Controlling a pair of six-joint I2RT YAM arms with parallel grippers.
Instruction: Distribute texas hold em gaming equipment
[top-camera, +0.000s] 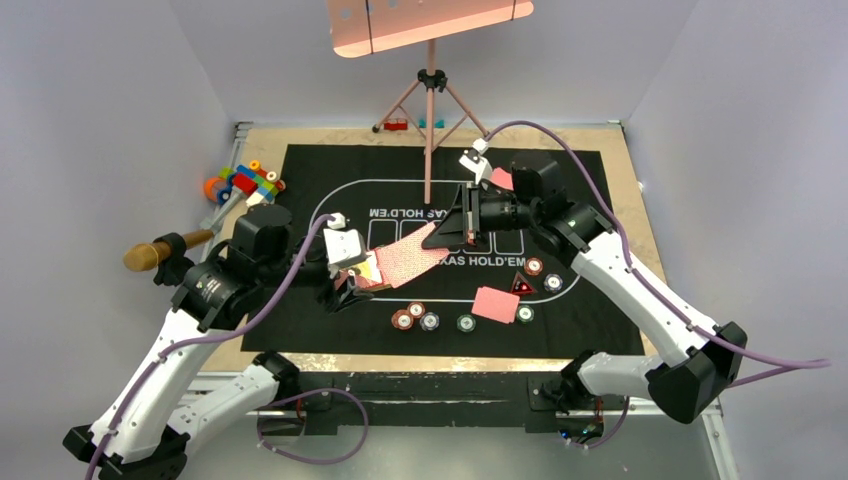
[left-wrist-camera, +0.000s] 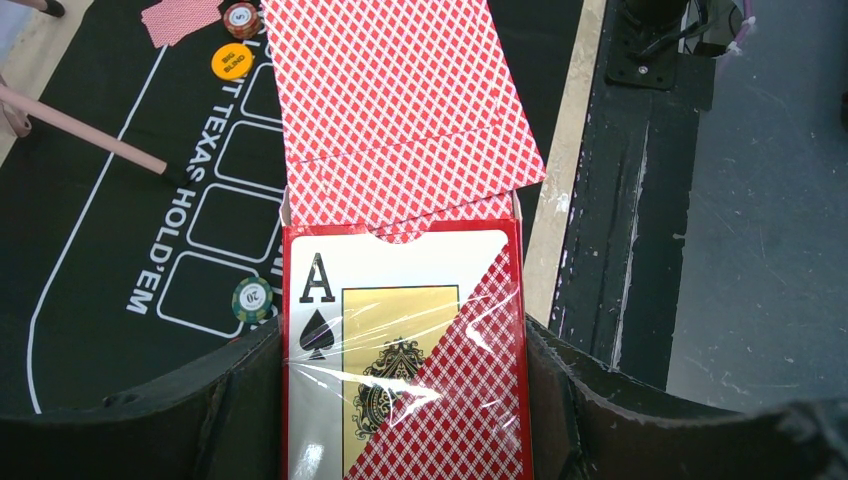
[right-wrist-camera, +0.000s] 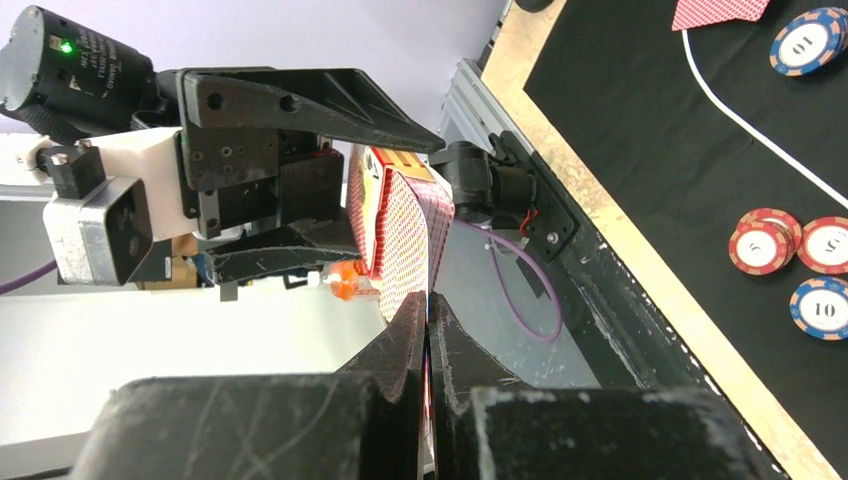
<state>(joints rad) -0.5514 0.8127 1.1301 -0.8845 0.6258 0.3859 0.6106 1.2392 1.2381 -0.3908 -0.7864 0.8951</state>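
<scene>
The left end effector (top-camera: 347, 283) clamps a red card box (left-wrist-camera: 400, 350) printed with an ace of spades. The right end effector (right-wrist-camera: 428, 315) pinches the diamond-backed playing cards (left-wrist-camera: 400, 110) sticking out of it, above the black mat (top-camera: 600, 320). Striped poker chips (top-camera: 415, 318) lie nearby, and a tripod pole (top-camera: 429, 140) stands beyond.

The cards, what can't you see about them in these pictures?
- Faces of the cards: left wrist view, only red backs face the camera.
- How many the right gripper pinches: right wrist view, seen edge-on, too tight to count.
- Bottom of the card box: left wrist view, cut off by the lower edge.
</scene>
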